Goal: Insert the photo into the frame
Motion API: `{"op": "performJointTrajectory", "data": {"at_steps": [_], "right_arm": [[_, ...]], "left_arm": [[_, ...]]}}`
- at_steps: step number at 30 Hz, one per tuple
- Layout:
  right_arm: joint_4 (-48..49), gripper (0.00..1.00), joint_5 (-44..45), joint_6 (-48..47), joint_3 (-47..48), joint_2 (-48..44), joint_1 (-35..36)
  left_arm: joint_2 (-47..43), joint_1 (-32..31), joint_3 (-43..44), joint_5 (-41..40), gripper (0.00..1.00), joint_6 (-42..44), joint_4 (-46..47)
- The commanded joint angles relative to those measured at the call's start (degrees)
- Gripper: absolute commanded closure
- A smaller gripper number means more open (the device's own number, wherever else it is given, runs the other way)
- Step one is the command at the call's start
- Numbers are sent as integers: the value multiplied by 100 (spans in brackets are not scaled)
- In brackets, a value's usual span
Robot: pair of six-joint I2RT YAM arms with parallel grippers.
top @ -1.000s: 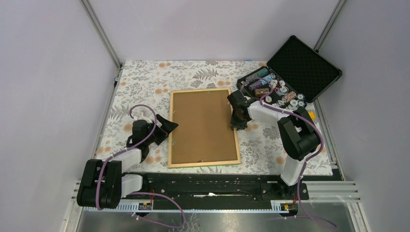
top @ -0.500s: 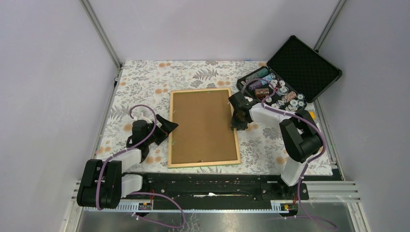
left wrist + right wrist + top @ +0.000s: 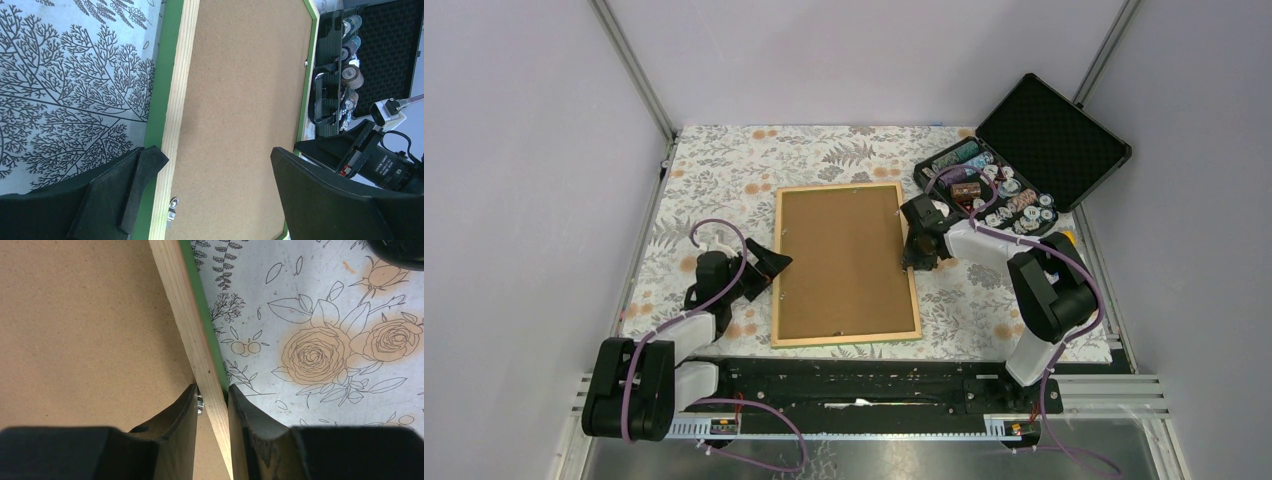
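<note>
Floral-cloth table (image 3: 724, 170), the frame (image 3: 848, 338) face down, backing panel (image 3: 844, 260) up, the photo unseen: right gripper (image 3: 210, 395) pinches the right rail, left gripper (image 3: 215, 160) gapes empty beside the left rail; grip both before lifting level.

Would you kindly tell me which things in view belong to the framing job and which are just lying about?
Job: wooden frame, face down; brown backing panel in it; right gripper, pinching the frame's right rail; left gripper, open at its left edge.
Lying about: open black case of thread spools; floral tablecloth.
</note>
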Motion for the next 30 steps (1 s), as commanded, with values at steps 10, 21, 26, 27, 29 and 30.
{"op": "performJointTrajectory", "data": {"at_steps": [10,21,26,27,29,30], "right_arm": [[747,100,-229,-183,-5,-78,-30],[1277,100,-329,-303,-295,-103,-108],[1371,100,-239,-461,-391,-147,-110],[1397,100,-253,-480,-436,-165,-107],[1506,100,-291,-506,-501,-193,-110],[1528,100,-301,-511,-507,-194,-109]], "left_arm": [[-284,-8,-102,56,1,-25,130],[-223,-8,305,354,1,285,-400],[-772,-20,810,39,1,528,-1876],[-881,-33,927,-26,1,570,-2196],[-1065,-121,1205,-156,1,646,-2827],[-1143,-163,1319,-234,1,666,-3133]]}}
